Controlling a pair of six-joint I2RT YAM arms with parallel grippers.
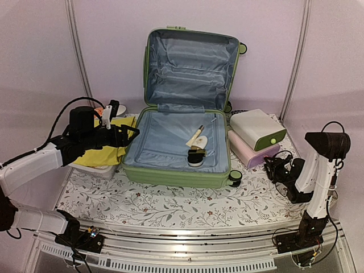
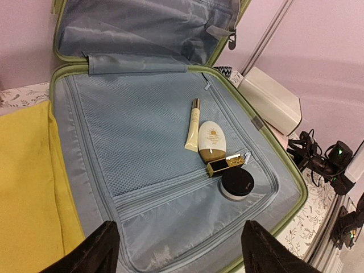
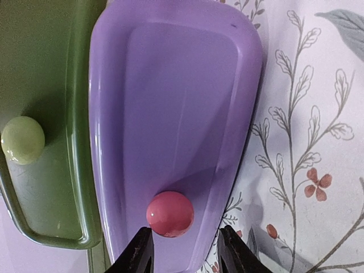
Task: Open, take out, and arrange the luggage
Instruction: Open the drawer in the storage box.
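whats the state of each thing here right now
luggage: open, lid upright
left gripper: open, empty, over the luggage
right gripper: open, by pink knob on purple box
jar: lid on, inside luggage
cream tube: capped, lying inside luggage
yellow cloth: lying beside luggage

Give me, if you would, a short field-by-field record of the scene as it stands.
Luggage: open, lid upright, base lying flat
Inside base: cream tube, flat cream bottle, black-and-gold case, round black jar, close together
Left of luggage: yellow cloth
Right of luggage: white-green box resting on purple box
Left gripper: open, empty, at the luggage's left side
Right gripper: jaws apart, just short of the purple box's pink knob, holding nothing
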